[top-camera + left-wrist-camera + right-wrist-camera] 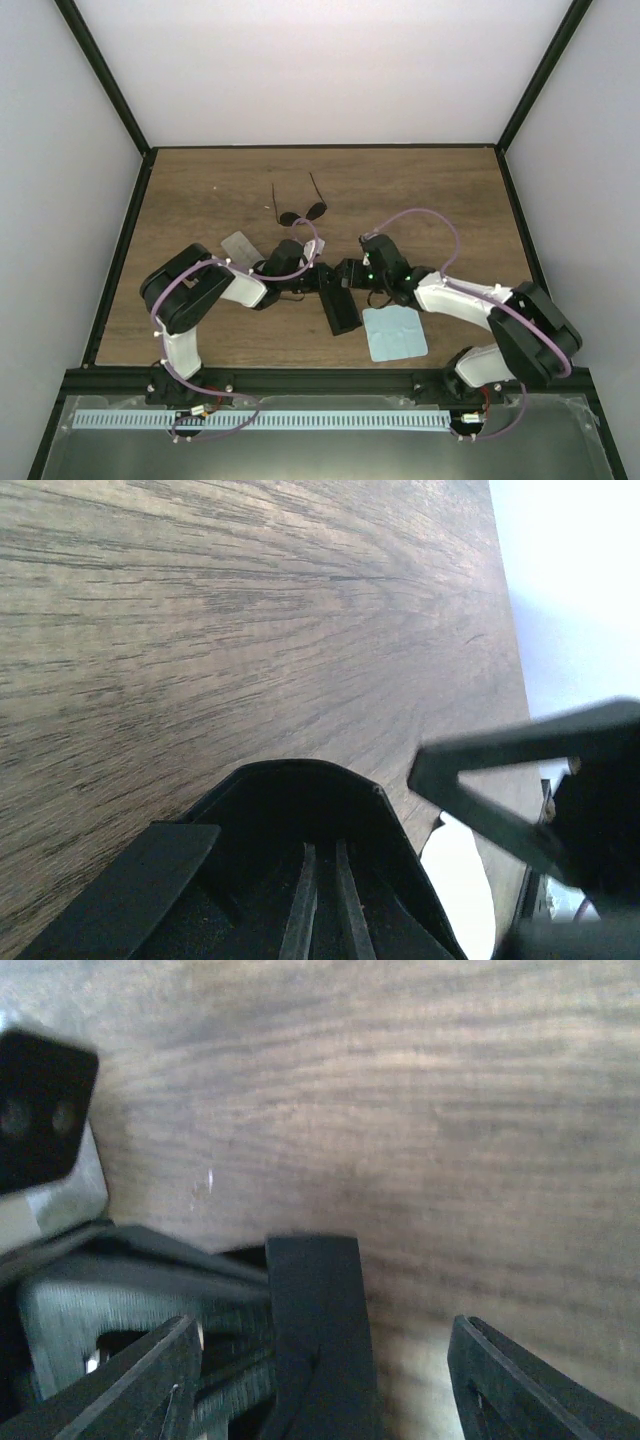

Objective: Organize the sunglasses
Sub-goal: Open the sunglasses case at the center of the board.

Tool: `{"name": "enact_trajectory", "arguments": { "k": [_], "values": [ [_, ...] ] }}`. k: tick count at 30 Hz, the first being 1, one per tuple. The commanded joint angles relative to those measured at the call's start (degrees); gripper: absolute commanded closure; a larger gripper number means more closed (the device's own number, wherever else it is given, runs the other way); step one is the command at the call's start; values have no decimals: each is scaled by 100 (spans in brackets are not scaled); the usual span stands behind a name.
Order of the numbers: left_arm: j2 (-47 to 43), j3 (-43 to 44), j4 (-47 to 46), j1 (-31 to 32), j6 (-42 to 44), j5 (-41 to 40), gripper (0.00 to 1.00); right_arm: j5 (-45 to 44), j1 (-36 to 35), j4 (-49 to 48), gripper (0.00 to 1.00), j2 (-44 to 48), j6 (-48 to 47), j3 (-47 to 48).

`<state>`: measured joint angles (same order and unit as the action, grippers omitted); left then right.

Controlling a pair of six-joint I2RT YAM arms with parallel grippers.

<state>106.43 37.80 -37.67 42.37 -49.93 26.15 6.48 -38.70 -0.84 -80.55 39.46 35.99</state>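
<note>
One pair of sunglasses [300,211], with a thin dark frame and round dark lenses, lies on the wood behind both grippers, its arms pointing away; neither gripper touches it. An oblong black case [340,310] lies at the table's middle. My left gripper [318,278] meets its far end, the fingers pressed together inside the case's dark curved flap [300,800]. From the right, my right gripper [350,272] stands open, and an upright black part of the case [315,1320] sits between its fingers [520,1385] without touching them.
A light blue cloth [393,333] lies on the table [200,190] just right of the case's near end. A pale oblong case [240,245] rests behind the left arm. Black frame rails border the wooden table on all sides.
</note>
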Motion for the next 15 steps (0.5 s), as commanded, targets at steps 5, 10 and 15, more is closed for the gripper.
{"name": "enact_trajectory", "arguments": {
  "k": [5, 10, 15],
  "values": [
    [322, -20, 55, 6, 72, -53, 92, -1093, -728, 511, 32, 719, 269, -500],
    [288, -60, 13, -5, 68, -40, 92, -1148, -850, 504, 44, 514, 492, -715],
    [167, -161, 20, -6, 85, -115, 92, -1403, -843, 718, 64, 612, 697, -739]
  ]
}}
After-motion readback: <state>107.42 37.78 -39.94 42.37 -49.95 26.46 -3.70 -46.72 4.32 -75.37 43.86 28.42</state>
